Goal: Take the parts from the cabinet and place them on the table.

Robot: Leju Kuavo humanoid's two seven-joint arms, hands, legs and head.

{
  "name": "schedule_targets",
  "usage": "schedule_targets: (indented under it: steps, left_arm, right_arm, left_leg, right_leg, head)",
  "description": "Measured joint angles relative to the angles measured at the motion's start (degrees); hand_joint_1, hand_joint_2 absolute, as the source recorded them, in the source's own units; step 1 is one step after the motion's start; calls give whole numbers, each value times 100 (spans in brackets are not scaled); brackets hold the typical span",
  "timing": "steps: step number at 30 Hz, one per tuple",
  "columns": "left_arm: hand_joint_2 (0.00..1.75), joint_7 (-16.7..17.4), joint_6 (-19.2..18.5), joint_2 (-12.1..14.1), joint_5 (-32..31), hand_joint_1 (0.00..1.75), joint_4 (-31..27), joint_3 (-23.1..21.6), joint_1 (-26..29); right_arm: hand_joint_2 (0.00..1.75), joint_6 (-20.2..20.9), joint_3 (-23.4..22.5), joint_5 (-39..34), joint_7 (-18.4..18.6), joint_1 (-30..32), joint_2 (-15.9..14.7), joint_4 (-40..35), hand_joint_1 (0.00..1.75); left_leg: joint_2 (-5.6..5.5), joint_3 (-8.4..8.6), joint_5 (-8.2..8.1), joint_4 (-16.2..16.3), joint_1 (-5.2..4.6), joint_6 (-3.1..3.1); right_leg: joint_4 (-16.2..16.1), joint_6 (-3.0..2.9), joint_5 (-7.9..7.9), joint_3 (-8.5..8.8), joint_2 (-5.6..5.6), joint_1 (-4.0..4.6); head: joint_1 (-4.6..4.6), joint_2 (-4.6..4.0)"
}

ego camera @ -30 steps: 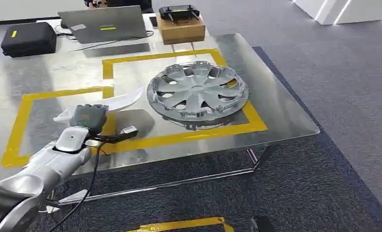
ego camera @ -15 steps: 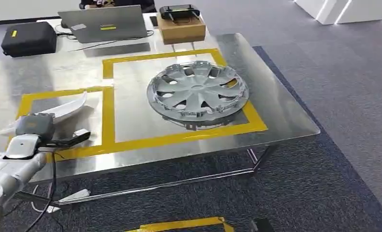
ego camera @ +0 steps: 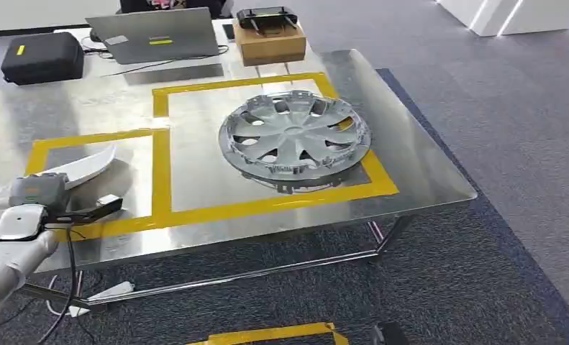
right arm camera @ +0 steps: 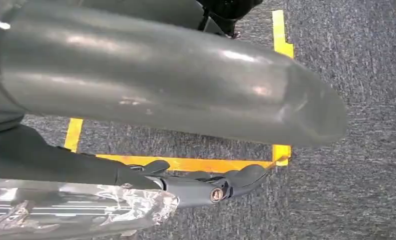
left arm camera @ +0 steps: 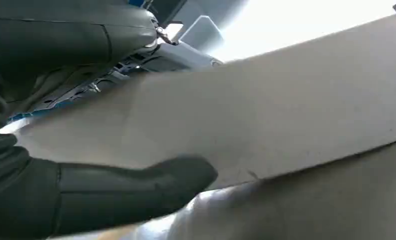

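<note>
A: What is the robot standing in front of?

B: A shiny metal table (ego camera: 411, 165) is sitting on dark grey carpet (ego camera: 497, 108), with yellow tape (ego camera: 159, 172) marking two boxes on its top. A silver wheel cover (ego camera: 294, 136) is lying flat inside the right-hand box, overlapping the tape at its right edge.

A: And at the back?

B: A grey laptop (ego camera: 152, 34), a black case (ego camera: 42, 57) and a cardboard box (ego camera: 269, 42) with a black controller (ego camera: 267, 17) on top are sitting along the far side. A person (ego camera: 170, 6) is partly showing behind the laptop. More yellow tape is lying on the floor near the robot.

A: What is the left arm doing?

B: It is reaching in from the lower left, with the left hand (ego camera: 37, 192) hovering over the near left corner of the table. It is gripping a long, curved white part (ego camera: 87, 162), which is angling across the left box. In the left wrist view, a dark finger (left arm camera: 135, 182) is pressing along the part's pale face.

A: The right hand?

B: The right hand (right arm camera: 206, 186) is hanging over the carpet, fingers lying fairly straight. Crinkled clear plastic (right arm camera: 75, 210) is showing beside it; I cannot tell whether the hand is holding anything.
</note>
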Motion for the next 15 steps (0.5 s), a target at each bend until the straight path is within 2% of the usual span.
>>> schedule_targets:
  steps: [1, 4, 8, 12, 15]
  left_arm:
    - [0, -108, 22, -4, -2, 0, 0, 35, 0]
    - [0, -459, 79, -46, 90, 0, 0, 177, 0]
    - [0, -1159, 157, -199, 431, 0, -31, 450, 0]
    - [0, -1907, 160, -440, 1052, 0, -296, 678, 80]
    - [0, -2133, 170, -599, 1244, 0, -609, 713, 224]
  right_arm:
    - [0, 0, 0, -2, -6, -3, 0, 0, 0]
    - [0, 0, 4, -6, -28, -6, -2, 0, 0]
    - [0, 0, 2, -39, -52, -4, 0, 0, 0]
    - [0, -7, 2, -94, -89, 28, 0, 0, 0]
    - [0, -11, -2, -116, -101, 52, 0, 0, 0]
  left_leg:
    - [0, 0, 0, 0, 0, 0]
    - [0, 2, 0, 0, 0, 0]
    - [0, 2, 0, 0, 0, 0]
    - [0, 2, 0, 1, -2, 0]
    - [0, 1, -1, 1, -4, 1]
  right_leg:
    - [0, 0, 0, 0, 0, 0]
    - [0, 0, 0, -2, 1, 0]
    - [0, 0, 0, -1, 2, 0]
    - [-1, 1, 1, 1, 0, -2]
    - [-1, 1, 1, 0, 3, -4]
  head:
    - [-2, -2]
    - [-4, 0]
    - [-2, -2]
    - [0, 0]
    - [0, -2]
